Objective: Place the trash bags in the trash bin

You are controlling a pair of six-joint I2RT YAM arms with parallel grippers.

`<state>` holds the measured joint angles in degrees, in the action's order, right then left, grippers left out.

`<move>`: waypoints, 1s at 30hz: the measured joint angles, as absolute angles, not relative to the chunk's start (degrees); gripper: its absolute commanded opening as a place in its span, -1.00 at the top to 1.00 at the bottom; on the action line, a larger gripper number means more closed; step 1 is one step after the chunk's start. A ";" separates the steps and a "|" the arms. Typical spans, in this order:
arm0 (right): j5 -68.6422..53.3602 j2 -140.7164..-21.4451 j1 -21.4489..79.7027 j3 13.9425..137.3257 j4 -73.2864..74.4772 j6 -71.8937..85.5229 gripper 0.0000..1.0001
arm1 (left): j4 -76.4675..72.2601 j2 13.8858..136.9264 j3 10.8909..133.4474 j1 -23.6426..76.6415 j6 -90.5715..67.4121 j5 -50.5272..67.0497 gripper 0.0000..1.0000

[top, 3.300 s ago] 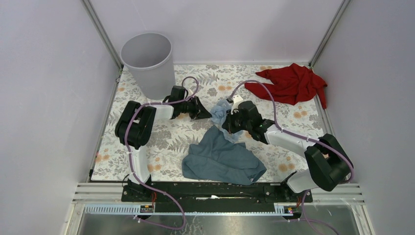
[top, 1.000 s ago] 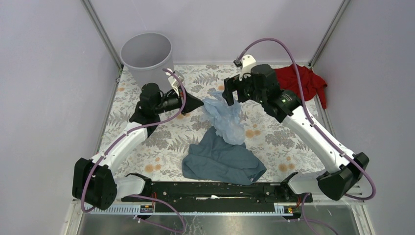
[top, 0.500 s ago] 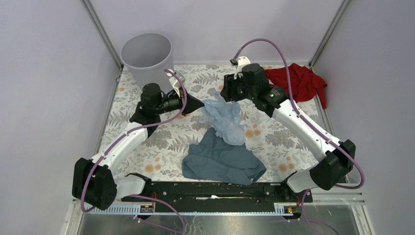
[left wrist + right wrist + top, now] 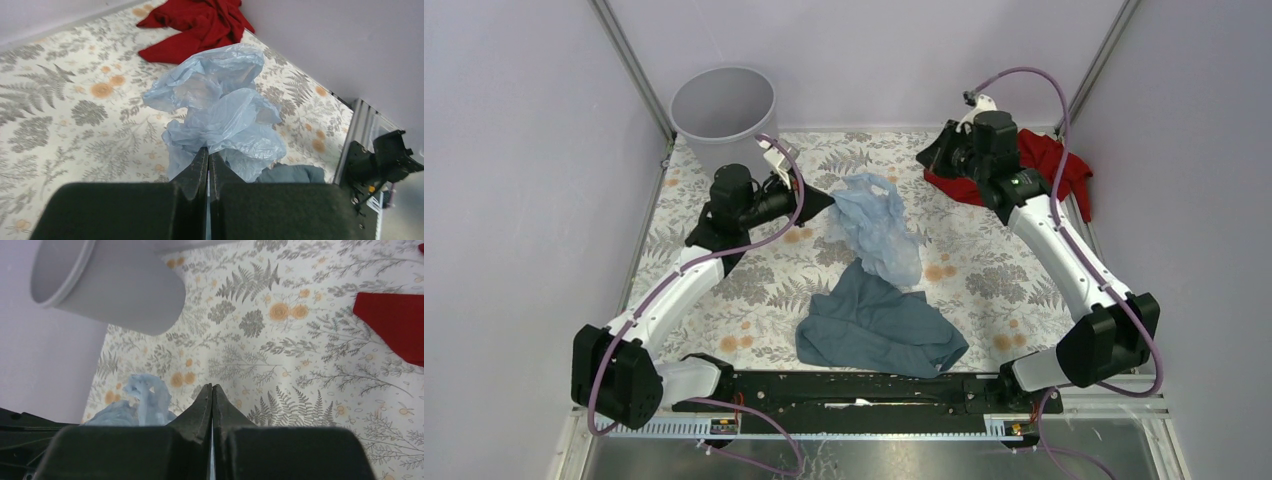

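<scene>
The pale-blue crinkly trash bag (image 4: 874, 228) hangs in the middle of the table, lifted at its left edge, its lower end over the slate-blue cloth. My left gripper (image 4: 826, 200) is shut on the bag's edge; the left wrist view shows the bag (image 4: 220, 110) bunched right at the closed tips (image 4: 208, 150). The round light-grey trash bin (image 4: 725, 128) stands upright at the back left, behind the left gripper, and shows in the right wrist view (image 4: 107, 285). My right gripper (image 4: 936, 158) is shut and empty, raised at the back right, away from the bag (image 4: 137, 402).
A slate-blue cloth (image 4: 879, 325) lies crumpled at the front centre. A red cloth (image 4: 1052, 165) lies at the back right corner, partly under my right arm. Metal frame posts and lilac walls close in the table on three sides.
My right gripper has let go of the bag and moved back and right, over the red cloth. The bag now hangs from my left gripper alone, which has shifted slightly towards the bin.
</scene>
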<state>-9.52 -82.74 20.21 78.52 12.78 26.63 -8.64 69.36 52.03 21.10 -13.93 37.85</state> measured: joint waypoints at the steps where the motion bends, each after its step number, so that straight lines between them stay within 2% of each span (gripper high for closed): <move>1: -9.78 -82.37 19.53 78.52 12.53 27.00 1.00 | -8.16 69.36 52.64 21.10 -13.45 37.10 1.00; 3: -10.44 -81.54 17.96 78.52 11.68 27.42 1.00 | -7.29 69.25 53.93 21.10 -12.29 35.77 1.00; 5: -11.88 -81.06 16.88 78.52 10.94 26.85 0.76 | -6.68 68.93 54.57 21.10 -11.33 35.11 1.00; 6: -13.28 -80.99 16.40 78.52 10.79 26.06 0.53 | -6.31 68.86 54.85 21.10 -10.94 35.05 1.00; 8: -15.94 -81.23 16.23 78.52 11.27 24.32 -0.11 | -5.78 68.86 55.09 21.10 -10.66 35.05 1.00; 10: -18.15 -81.71 16.34 78.26 11.68 22.52 -0.59 | -5.26 68.86 55.22 21.10 -10.52 35.35 1.00; 12: -20.32 -81.78 16.40 76.88 11.77 20.84 -0.85 | -4.25 68.86 55.59 21.10 -10.50 36.12 1.00; 16: -23.88 -81.67 16.45 73.67 12.29 20.01 -0.99 | -2.66 68.86 55.90 21.12 -9.85 39.16 1.00; 25: -25.08 -80.84 16.45 72.75 18.57 18.46 -0.99 | 2.57 68.71 54.48 22.46 -4.14 40.14 1.00; 30: -31.27 -80.77 16.64 72.88 17.45 18.98 -0.99 | 3.77 68.69 54.48 23.03 -2.44 40.12 1.00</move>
